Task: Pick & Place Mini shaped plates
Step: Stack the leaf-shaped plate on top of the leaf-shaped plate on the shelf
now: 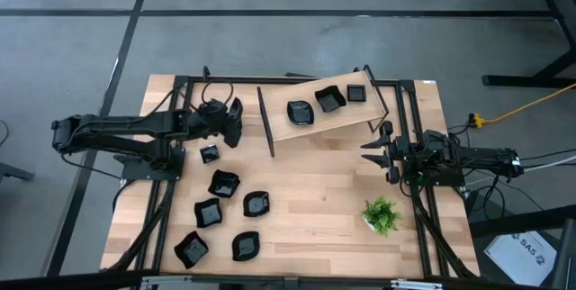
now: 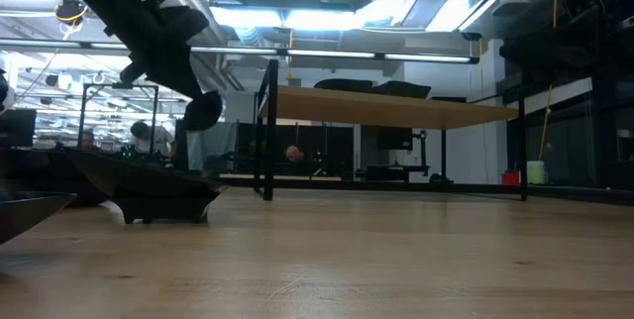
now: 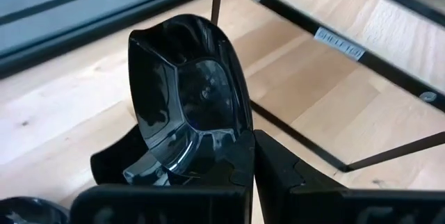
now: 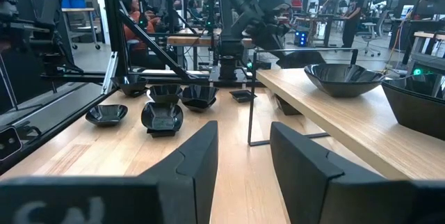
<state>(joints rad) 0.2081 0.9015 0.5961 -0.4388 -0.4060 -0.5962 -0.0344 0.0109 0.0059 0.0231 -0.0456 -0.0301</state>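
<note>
Pinching a glossy black mini plate (image 3: 188,99) by its rim, my left gripper (image 1: 232,121) hangs above the table's (image 1: 333,182) far left part, just left of the raised wooden shelf (image 1: 297,131). The shelf's black end post (image 1: 266,122) stands between my plate and the three plates already on the shelf (image 1: 328,101). Six more black plates (image 1: 225,213) lie loose on the near left. My right gripper (image 1: 373,150) waits spread and empty at the right, a small green potted plant (image 1: 382,215) nearer.
</note>
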